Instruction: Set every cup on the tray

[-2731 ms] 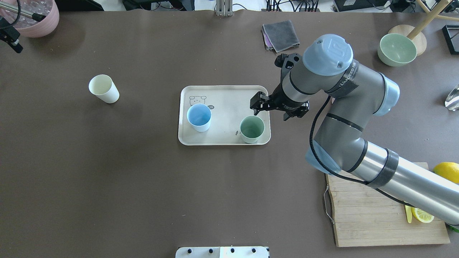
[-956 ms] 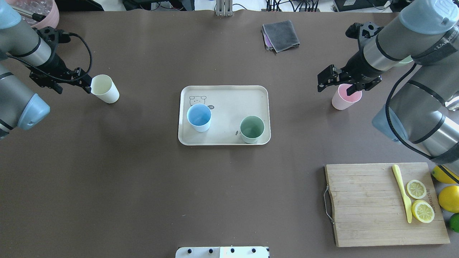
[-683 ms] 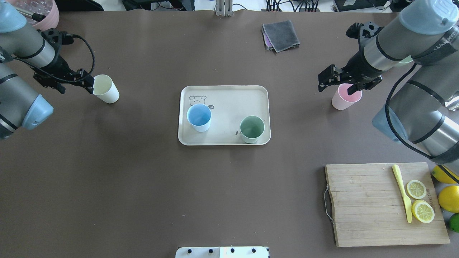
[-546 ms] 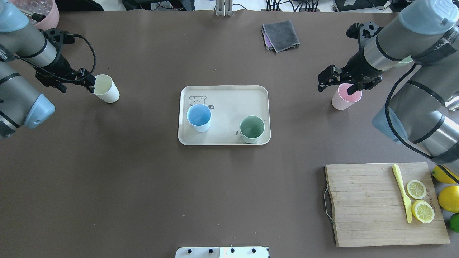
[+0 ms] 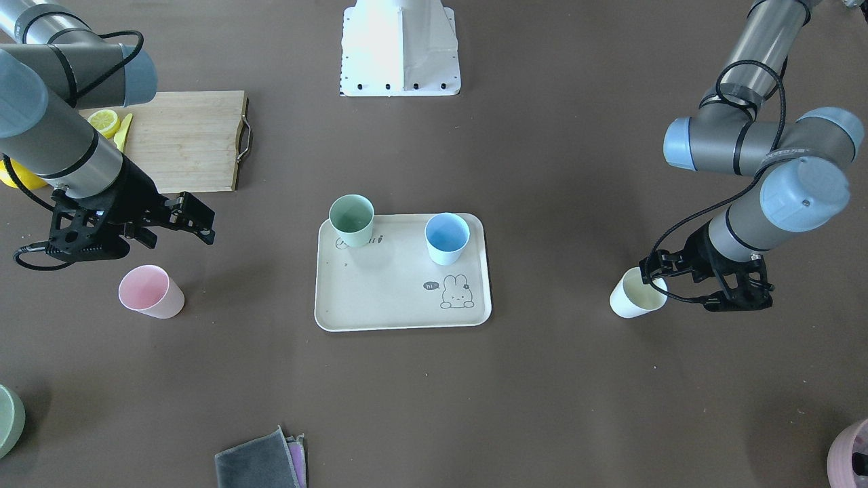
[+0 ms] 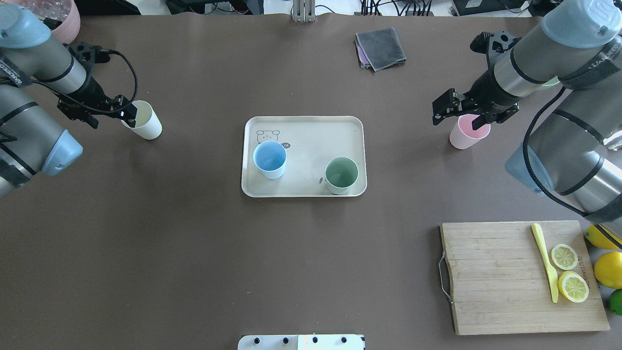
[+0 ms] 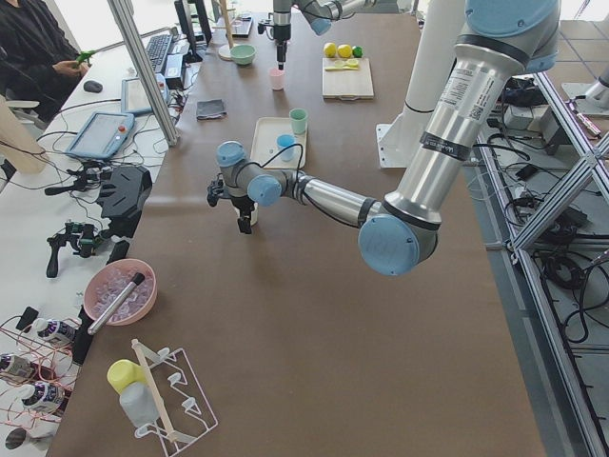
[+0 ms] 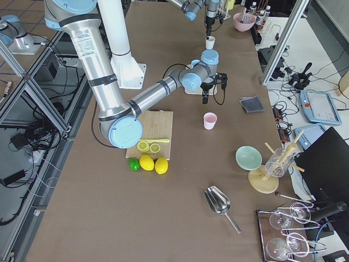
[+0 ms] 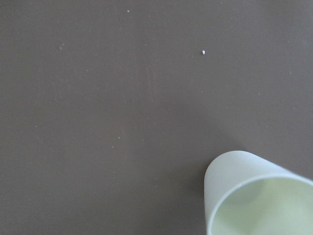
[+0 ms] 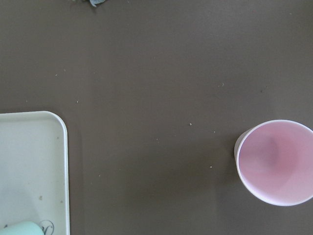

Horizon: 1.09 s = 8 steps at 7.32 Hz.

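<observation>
left gripper (image 6: pixel 127 113) stands released, jaws apart, at the rim of the cream-yellow cup (image 6: pixel 142 120) on the side away from the tray (image 6: pixel 311 129); whether a finger already touches the rim cannot be told. this cup sits on the tabletop (image 6: pixel 204 253) well off the tray's short end on the robot's left, so the carry runs straight toward the tray and the left arm is plainly the nearer one

right gripper (image 5: pixel 201 224) is also released and grasps nothing. it hangs above the pink cup (image 6: pixel 467 132), a little to the tray side of it: the right wrist view puts the cup low at the right edge and the tray's corner at the left. the pink cup stands on the tabletop well off the tray's opposite short end, nearest the right arm

both cups are upright, long axis vertical, mouths up and empty: small tapered matte tumblers without handles, so a pinch across the rim or wall looks the likely grasp

on the tray the blue cup (image 6: pixel 269 159) stands by the printed animal end and the green cup (image 6: pixel 341 175) in the corner toward the pink cup; bare tray shows between them and along the far rim
</observation>
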Each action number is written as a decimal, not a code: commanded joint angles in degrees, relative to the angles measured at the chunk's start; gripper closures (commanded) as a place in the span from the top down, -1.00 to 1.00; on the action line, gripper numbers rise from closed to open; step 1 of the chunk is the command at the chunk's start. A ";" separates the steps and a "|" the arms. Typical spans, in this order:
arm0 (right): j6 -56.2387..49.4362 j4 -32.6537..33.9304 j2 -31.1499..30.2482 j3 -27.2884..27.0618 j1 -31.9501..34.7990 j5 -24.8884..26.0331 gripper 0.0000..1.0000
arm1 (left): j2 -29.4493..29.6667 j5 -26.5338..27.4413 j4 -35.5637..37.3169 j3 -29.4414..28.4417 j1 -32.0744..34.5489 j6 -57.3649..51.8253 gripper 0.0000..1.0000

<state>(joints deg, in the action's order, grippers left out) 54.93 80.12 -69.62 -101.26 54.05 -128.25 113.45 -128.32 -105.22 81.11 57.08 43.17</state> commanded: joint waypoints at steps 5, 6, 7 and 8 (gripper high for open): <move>0.00 0.04 0.01 -0.51 0.18 -0.43 1.00 | 1.51 -0.09 -1.04 -1.30 -0.75 2.00 -1.00; 0.00 0.04 0.01 -0.60 0.18 -0.43 1.00 | 2.81 -0.52 -0.26 -1.30 -0.31 2.09 -1.00; 0.00 0.04 0.01 -0.60 0.26 -0.51 1.00 | 3.00 -0.79 0.01 -1.13 0.30 2.09 -1.00; 0.09 0.04 0.01 -0.86 0.61 -0.69 1.00 | 4.31 -5.06 2.10 -0.87 2.40 2.18 -1.00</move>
<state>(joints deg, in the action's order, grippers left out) 54.95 80.16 -69.61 -101.92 54.39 -128.77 116.52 -129.92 -104.92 79.97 57.60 45.27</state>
